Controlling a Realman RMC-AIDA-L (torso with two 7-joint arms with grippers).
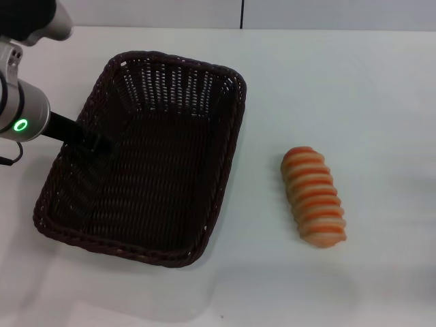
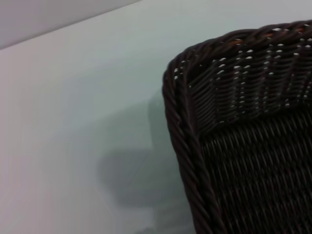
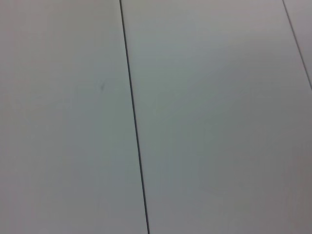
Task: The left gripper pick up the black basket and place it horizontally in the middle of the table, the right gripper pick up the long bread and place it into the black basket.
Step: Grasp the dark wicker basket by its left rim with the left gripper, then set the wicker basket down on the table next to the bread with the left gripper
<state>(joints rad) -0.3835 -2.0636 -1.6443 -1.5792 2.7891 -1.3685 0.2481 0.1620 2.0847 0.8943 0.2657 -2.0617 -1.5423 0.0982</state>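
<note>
The black basket lies on the left half of the white table, its long side running front to back and slightly turned. My left gripper, on the arm with the green ring, reaches over the basket's left rim, with one finger inside the wall, and is closing on that rim. A soft shadow lies below the basket's front edge. The left wrist view shows a basket corner and bare table beside it. The long bread lies on the table to the right of the basket, apart from it. My right gripper is out of view.
The table's back edge and a dark vertical seam run along the far side. The right wrist view shows only a pale flat surface with thin dark seams.
</note>
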